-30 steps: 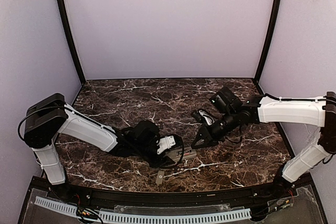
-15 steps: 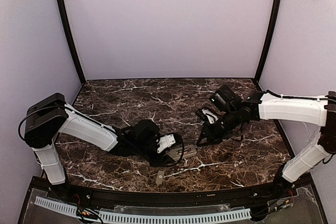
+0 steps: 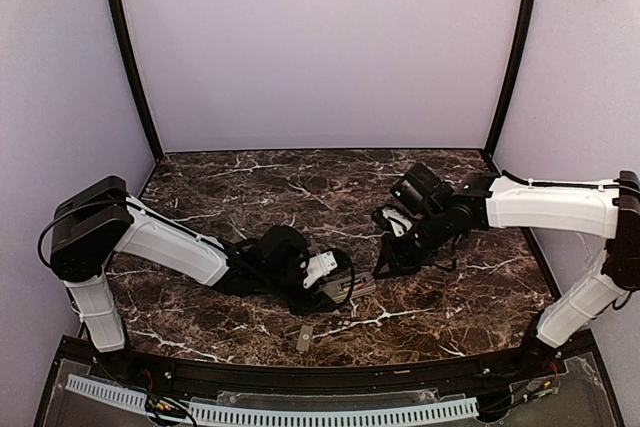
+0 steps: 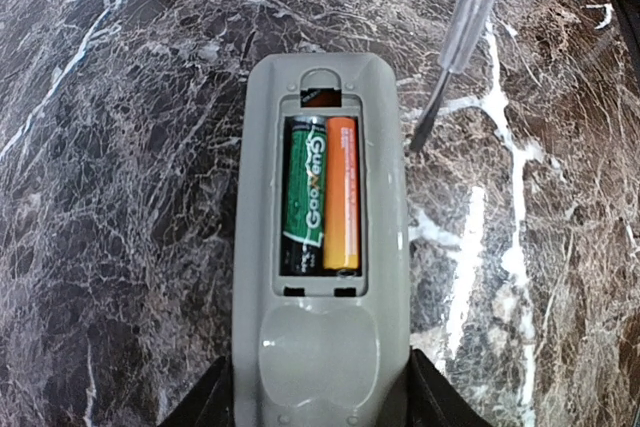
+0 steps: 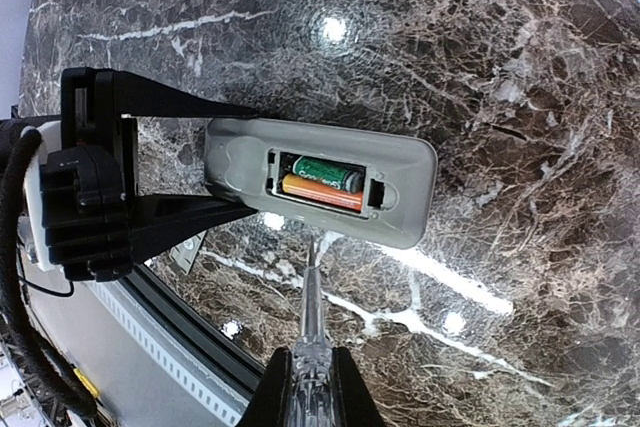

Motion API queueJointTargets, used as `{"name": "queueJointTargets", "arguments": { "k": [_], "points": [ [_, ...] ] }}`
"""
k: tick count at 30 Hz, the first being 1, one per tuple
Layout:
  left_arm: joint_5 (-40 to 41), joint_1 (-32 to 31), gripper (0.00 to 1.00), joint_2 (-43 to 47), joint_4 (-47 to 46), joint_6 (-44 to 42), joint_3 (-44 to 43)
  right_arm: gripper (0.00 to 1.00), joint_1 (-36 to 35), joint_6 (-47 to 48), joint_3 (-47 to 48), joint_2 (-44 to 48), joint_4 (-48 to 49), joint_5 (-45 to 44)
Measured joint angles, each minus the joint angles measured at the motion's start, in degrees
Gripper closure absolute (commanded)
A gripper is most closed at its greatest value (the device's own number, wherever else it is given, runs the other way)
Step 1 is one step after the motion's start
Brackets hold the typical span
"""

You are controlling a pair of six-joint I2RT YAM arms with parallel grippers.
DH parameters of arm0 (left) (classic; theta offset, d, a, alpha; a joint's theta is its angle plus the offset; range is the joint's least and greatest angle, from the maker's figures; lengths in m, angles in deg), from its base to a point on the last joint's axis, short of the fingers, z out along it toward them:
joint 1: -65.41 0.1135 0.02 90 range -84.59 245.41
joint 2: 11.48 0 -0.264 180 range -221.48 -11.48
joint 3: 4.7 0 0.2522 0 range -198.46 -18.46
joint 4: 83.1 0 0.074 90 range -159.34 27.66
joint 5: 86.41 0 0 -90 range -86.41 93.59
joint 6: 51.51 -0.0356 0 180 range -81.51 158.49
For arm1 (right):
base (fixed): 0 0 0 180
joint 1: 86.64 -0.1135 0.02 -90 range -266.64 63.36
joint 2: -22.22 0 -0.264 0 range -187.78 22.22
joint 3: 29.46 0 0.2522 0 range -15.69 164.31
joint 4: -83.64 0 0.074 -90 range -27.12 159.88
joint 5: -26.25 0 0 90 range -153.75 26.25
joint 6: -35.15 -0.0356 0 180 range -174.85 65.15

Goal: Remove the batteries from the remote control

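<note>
The remote control [image 4: 320,347] lies grey back up on the marble, its battery bay uncovered. My left gripper [image 4: 318,402] is shut on its near end, a black finger [image 4: 205,407] on each side. Two batteries sit side by side in the bay: a green-and-black one [image 4: 305,197] and an orange one [image 4: 342,192]. My right gripper [image 5: 310,387] is shut on a clear-handled screwdriver [image 5: 312,297]. Its tip [image 4: 415,137] hovers just beside the remote's long edge, apart from the batteries [image 5: 320,182]. From above, the remote [image 3: 357,287] lies between both grippers.
A small flat grey cover piece [image 3: 304,337] lies near the table's front edge, also seen under the left gripper [image 5: 187,252]. The black front rail [image 3: 320,372] runs just in front of it. Dark marble stretches beyond the remote.
The right gripper with the screwdriver has shifted slightly right and back. The left gripper has drawn the remote a little away from the front edge; the cover piece stayed put.
</note>
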Motion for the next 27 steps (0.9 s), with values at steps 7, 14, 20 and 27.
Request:
{"name": "queueJointTargets", "arguments": {
  "k": [7,14,20,27],
  "points": [
    [1.2,0.0,1.0,-1.6,2.3,4.3,-2.4,1.0,0.0,-2.1,0.6,0.1,-0.2,-4.0],
    [2.4,-1.2,1.0,-3.3,3.4,7.5,-4.6,1.0,-0.1,-4.6,0.9,0.1,-0.7,-6.7],
    [3.3,-2.3,1.0,-4.2,4.2,9.7,-6.3,1.0,-0.1,-6.6,0.9,0.0,-1.0,-7.9],
    [3.8,-2.8,1.0,-5.0,4.5,10.7,-7.3,1.0,-0.2,-7.8,0.9,-0.6,-1.2,-8.5]
  ]
}}
